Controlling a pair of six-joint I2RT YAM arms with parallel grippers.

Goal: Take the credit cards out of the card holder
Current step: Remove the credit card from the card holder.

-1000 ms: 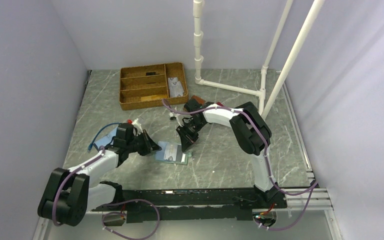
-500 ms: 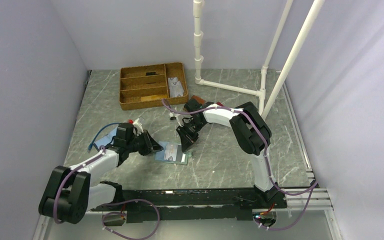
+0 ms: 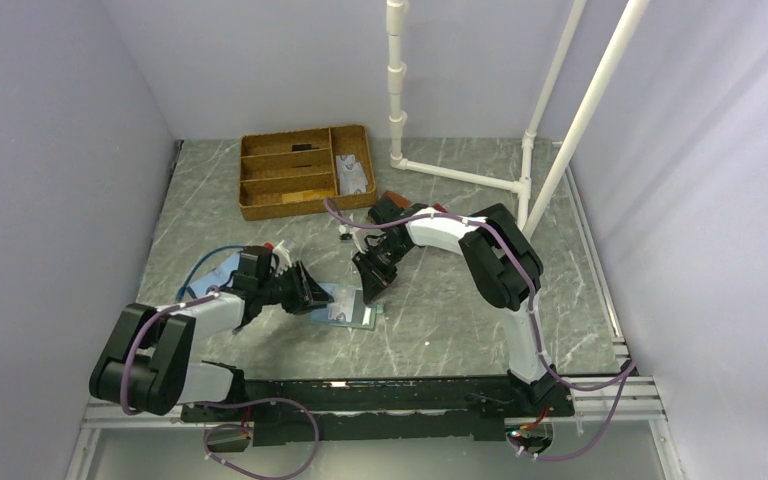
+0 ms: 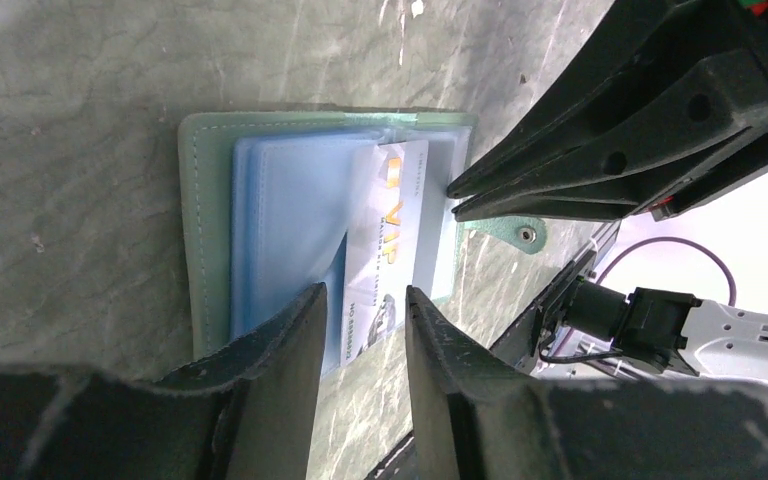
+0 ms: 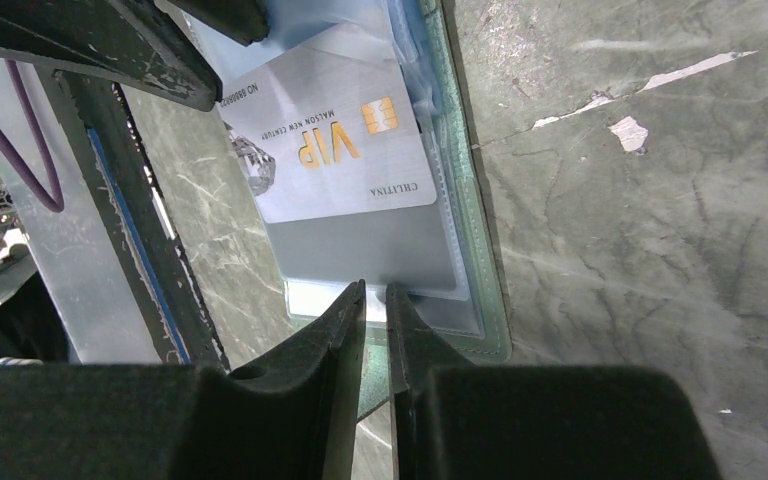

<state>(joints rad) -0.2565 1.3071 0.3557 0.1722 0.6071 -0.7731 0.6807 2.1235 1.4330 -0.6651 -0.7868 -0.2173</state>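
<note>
Fingers of your left gripper (image 4: 365, 300) now stand parted astride the credit card (image 4: 390, 220), still half-sleeved in the card holder (image 4: 210, 250); regrip it; right gripper (image 5: 375, 290) nearly shut at the card holder's edge.

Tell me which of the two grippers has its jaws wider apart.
The left gripper: its jaws stand apart around the VIP card, while the right gripper's are nearly shut at the card holder's edge.

The card holder (image 4: 200, 200) is blue with a green edge, and the credit card (image 4: 385, 240) is silver with gold letters.
</note>
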